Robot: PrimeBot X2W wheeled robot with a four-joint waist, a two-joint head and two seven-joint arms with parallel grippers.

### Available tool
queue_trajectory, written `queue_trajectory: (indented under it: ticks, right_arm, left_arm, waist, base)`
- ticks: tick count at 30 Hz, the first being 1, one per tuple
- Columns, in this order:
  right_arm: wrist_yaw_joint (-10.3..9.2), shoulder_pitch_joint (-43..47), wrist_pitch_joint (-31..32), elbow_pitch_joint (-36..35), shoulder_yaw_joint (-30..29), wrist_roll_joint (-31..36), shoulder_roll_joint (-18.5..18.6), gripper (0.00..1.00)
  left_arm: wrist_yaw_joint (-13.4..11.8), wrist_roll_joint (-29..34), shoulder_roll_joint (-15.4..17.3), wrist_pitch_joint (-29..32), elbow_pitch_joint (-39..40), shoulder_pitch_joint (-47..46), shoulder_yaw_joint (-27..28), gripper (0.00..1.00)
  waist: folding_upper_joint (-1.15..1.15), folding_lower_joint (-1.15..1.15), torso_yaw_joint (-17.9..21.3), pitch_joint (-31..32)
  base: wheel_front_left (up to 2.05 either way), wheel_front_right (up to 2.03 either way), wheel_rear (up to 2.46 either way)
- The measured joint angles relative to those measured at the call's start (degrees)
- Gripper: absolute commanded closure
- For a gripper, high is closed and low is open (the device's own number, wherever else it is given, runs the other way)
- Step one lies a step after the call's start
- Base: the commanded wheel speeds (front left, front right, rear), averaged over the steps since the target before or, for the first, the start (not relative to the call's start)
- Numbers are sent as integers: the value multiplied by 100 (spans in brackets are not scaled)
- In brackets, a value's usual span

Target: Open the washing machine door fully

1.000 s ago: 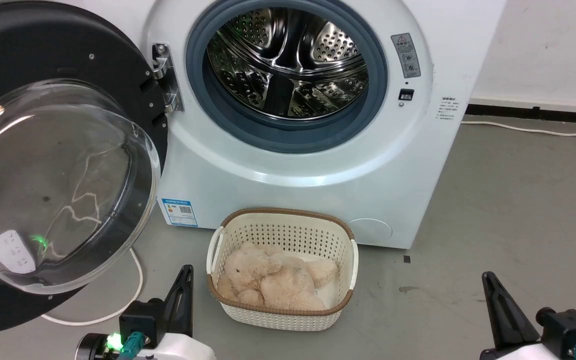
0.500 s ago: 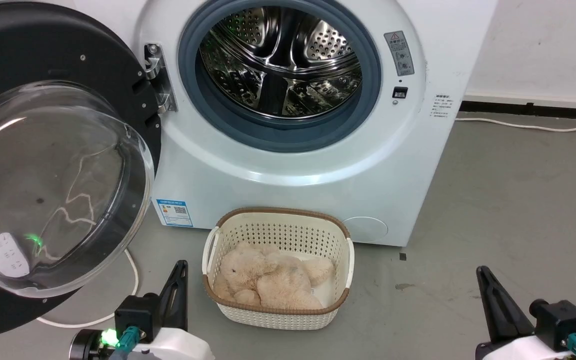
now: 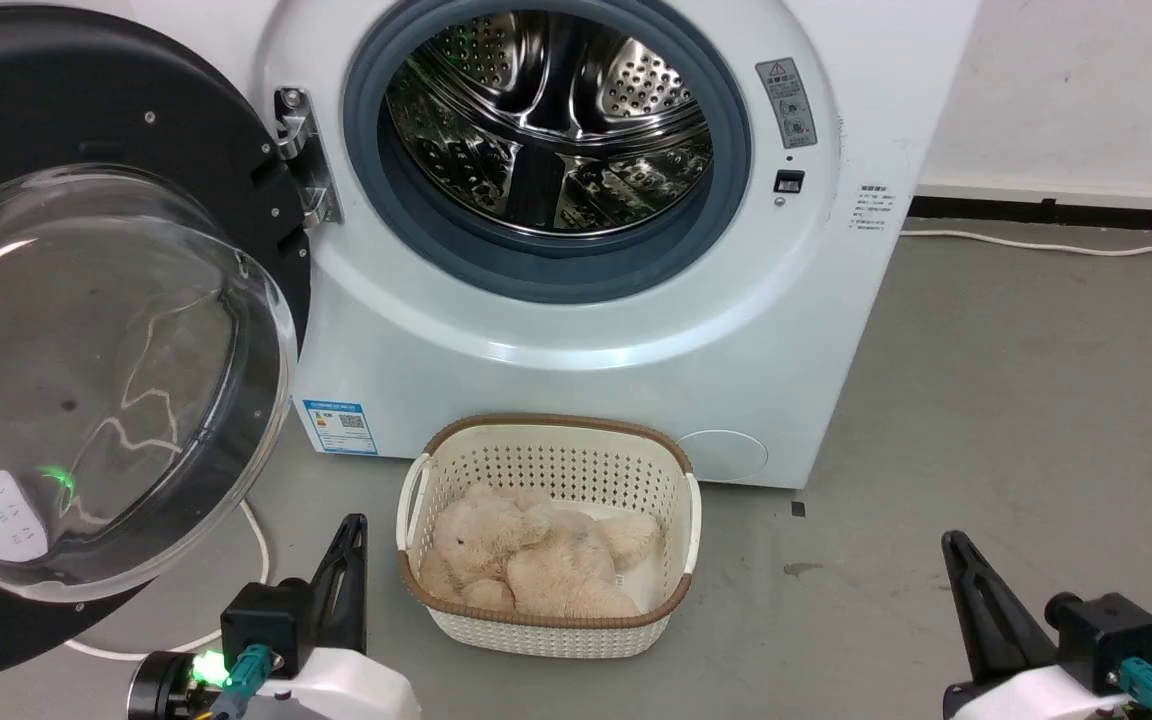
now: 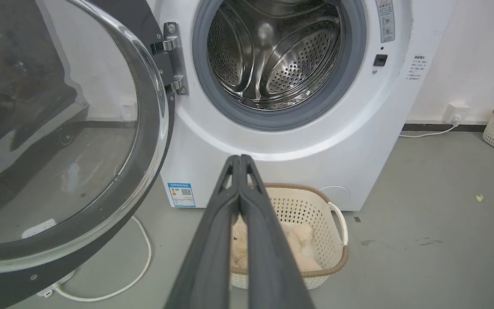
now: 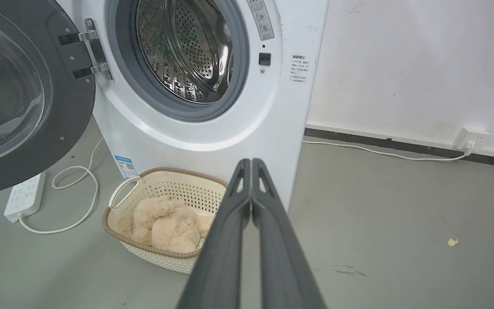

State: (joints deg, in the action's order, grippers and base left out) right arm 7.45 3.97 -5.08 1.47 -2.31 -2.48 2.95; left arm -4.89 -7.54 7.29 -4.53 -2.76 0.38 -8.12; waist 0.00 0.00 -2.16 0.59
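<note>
– Black, glossy and round, the washing machine door [image 3: 86, 330] with its bulging glass bowl hangs at the frame's left, swung well off the white front-loading washing machine [image 3: 576, 330]. Fully open?

– Nearly, I judge. The left gripper [image 3: 355, 525], lower left, fingers pressed together, could nudge the black rim outward, not the glass, steering past the cream perforated basket [image 3: 546, 420].

– And the right gripper [image 3: 952, 542], lower right?

– Fingers together too, empty; keep it low.

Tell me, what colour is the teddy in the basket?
The teddy is pale beige, fluffy all over; the head view shows it best.
</note>
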Motion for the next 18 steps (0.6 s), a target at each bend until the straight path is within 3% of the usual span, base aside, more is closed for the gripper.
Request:
queue_trajectory:
  ticks: [18]
  right_arm:
    - [0, -181, 249, -45, 112, 102, 0, 100]
  left_arm:
    - [227, 356, -224, 226, 126, -1, 389, 100]
  waist:
    - [0, 0, 110, -30]
  base:
    - [0, 0, 0]
